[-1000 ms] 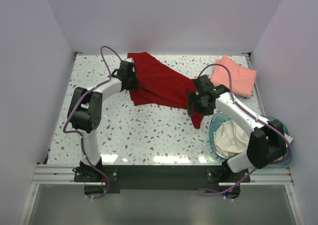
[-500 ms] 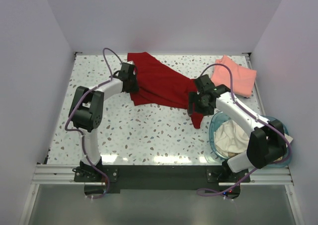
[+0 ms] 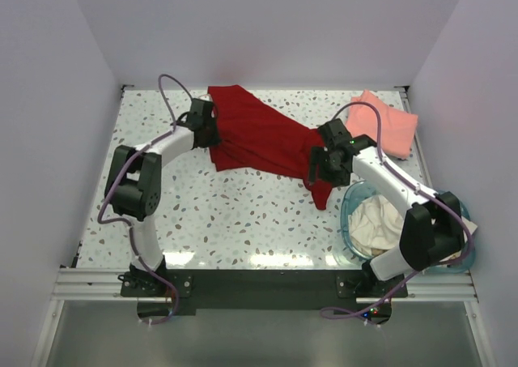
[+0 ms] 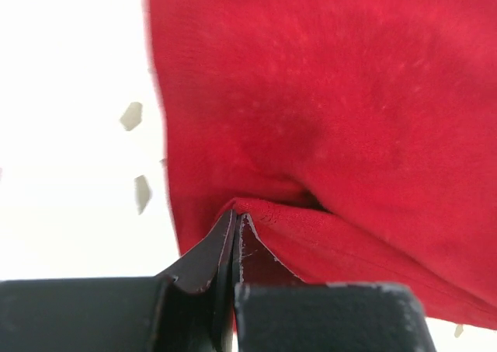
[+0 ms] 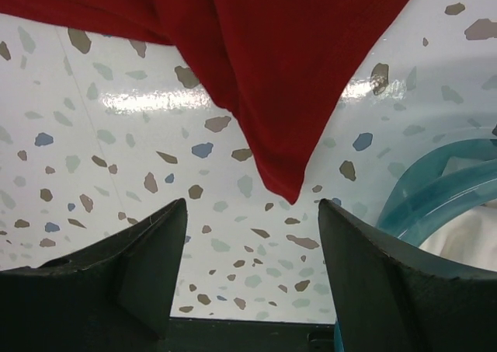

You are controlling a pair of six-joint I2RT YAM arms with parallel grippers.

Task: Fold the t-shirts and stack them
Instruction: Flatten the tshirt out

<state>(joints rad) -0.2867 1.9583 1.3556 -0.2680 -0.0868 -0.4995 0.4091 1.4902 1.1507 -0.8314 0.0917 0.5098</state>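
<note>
Dark red t-shirt point(image 3: 259, 140) lies on the far bench point(image 3: 243, 221); my left end effector point(image 4: 235, 235) is clenched on its left edge, my right end effector point(image 5: 252, 235) is released by its near corner.

T-shirts on the table point(image 3: 243, 221)
The spread t-shirt point(image 3: 259, 140) lies across the far middle, the folded t-shirt point(image 3: 387, 125) at the far right corner; in front of that, the basket point(image 3: 343, 217) holds bundled t-shirts point(image 3: 376, 225)
</note>
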